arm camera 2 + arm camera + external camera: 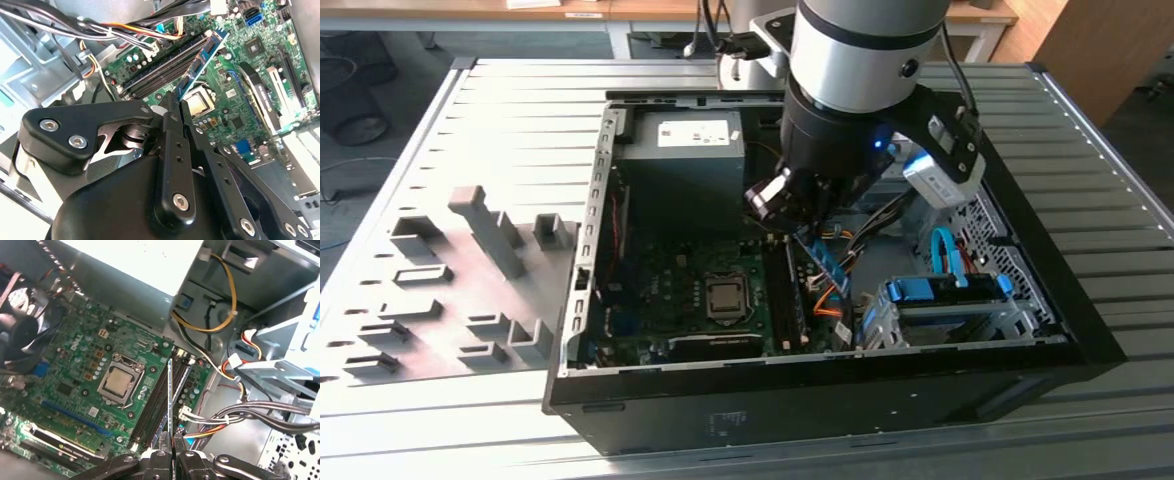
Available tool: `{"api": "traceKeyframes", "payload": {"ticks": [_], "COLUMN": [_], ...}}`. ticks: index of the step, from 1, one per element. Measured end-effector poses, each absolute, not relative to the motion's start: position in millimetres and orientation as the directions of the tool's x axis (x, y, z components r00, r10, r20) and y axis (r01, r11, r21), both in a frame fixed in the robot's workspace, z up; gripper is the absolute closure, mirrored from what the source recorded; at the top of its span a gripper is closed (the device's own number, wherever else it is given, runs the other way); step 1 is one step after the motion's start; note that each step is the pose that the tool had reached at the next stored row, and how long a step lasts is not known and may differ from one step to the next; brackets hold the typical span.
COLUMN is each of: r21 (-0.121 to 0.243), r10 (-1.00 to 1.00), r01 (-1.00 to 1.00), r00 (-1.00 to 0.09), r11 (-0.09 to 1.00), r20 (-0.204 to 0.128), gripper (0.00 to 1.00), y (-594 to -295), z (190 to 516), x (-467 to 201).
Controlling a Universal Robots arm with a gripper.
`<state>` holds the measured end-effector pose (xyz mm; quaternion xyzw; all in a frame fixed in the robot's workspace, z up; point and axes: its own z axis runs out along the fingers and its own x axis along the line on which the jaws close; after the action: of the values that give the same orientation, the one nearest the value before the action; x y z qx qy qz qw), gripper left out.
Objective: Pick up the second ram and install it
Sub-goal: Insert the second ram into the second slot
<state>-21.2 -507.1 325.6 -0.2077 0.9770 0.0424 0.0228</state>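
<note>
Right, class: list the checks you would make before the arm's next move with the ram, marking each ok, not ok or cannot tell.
1. Gripper shut on ram: ok.
2. Ram above the slots, running along them: ok.
3. Ram level with slots: not ok, it tilts in the exterior view.
4. Cables off the slots: ok, beside them.
5. Slot latches open: cannot tell.
</note>
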Motion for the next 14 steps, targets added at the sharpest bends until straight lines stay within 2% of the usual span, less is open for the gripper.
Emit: {"api": "traceKeyframes", "payload": {"ticks": [14], "r21": [0.073], "r10": [-0.267], "r01": [-0.271], "r00": [-0.962], "r11": [0.96], "r20": [-0.062], "gripper": [0.86], "y": [-507.1], "z": [325.3], "x": [-21.2]}}
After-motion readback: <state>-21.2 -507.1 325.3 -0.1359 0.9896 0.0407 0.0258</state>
